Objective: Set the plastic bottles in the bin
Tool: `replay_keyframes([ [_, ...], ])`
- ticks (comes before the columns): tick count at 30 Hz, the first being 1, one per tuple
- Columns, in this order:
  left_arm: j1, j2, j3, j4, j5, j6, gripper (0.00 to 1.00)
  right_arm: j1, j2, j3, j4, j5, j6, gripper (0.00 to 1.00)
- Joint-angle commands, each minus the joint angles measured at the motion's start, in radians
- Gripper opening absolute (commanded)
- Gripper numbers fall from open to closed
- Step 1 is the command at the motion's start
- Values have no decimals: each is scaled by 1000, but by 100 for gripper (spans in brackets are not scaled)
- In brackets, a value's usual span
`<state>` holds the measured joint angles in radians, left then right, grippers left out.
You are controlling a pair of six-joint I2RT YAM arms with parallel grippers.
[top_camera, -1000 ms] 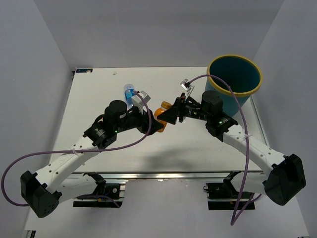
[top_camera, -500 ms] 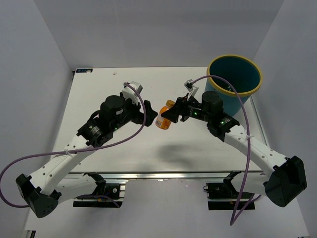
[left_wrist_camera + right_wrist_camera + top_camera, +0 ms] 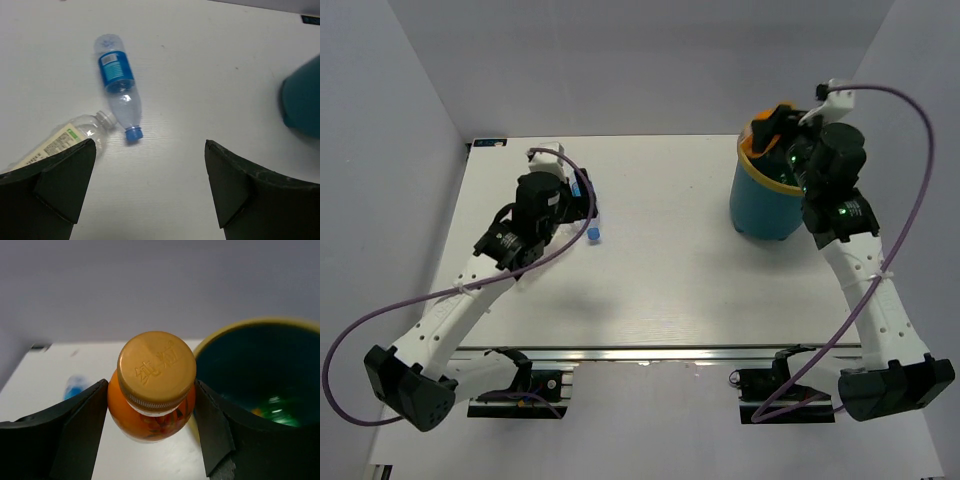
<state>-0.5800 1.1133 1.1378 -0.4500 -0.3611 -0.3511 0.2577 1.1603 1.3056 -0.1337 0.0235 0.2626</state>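
Right gripper (image 3: 150, 410): partly closed on the orange bottle (image 3: 156, 367), which is clamped by its body between the two dark fingers (image 3: 80, 435).
Orange bottle: held in the air with its yellow cap turned toward the wrist camera; the orange liquid is seen below the cap.
Orange bottle and bin (image 3: 760, 205): the bottle is held above the yellow rim on the bin's left side, at the edge of the opening rather than over its middle.
Bin: stands at the far right of the table (image 3: 200, 60); something green (image 3: 272, 405) is glimpsed at the bottom, too blurred to be made out.
Left gripper (image 3: 149, 150): spread wide, with nothing held between the jaws.
Blue-label bottle (image 3: 117, 85): lies on its side on the table, ahead of the left gripper and left of its centre line, blue cap pointing toward the gripper; it is not touched.
White-label bottle (image 3: 75, 135): lies on its side just beside the blue-label bottle, its neck near the blue cap, its lower part covered by the left finger.
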Motion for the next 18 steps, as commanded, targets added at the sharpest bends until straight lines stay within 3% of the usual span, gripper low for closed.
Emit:
replay_keyframes([
  [1,110,32,46,-50,51,-70,98,-17,48,136,-43,383,-181,0],
  [4,160,94,53,-46,102,-86,98,-31,120,164,-44,542,-290,0],
  [7,190,175,82,-27,154,-80,98,-64,165,172,-52,532,-313,0],
  [10,221,267,129,-7,178,-45,98,-72,188,191,-60,503,-315,82],
  [11,229,289,141,2,183,-40,98,-72,190,199,-63,501,-313,89],
  [14,255,382,200,20,191,-35,98,-71,173,222,-96,451,-313,89],
  [18,281,511,267,20,205,-49,98,-71,86,179,-104,261,-301,89],
])
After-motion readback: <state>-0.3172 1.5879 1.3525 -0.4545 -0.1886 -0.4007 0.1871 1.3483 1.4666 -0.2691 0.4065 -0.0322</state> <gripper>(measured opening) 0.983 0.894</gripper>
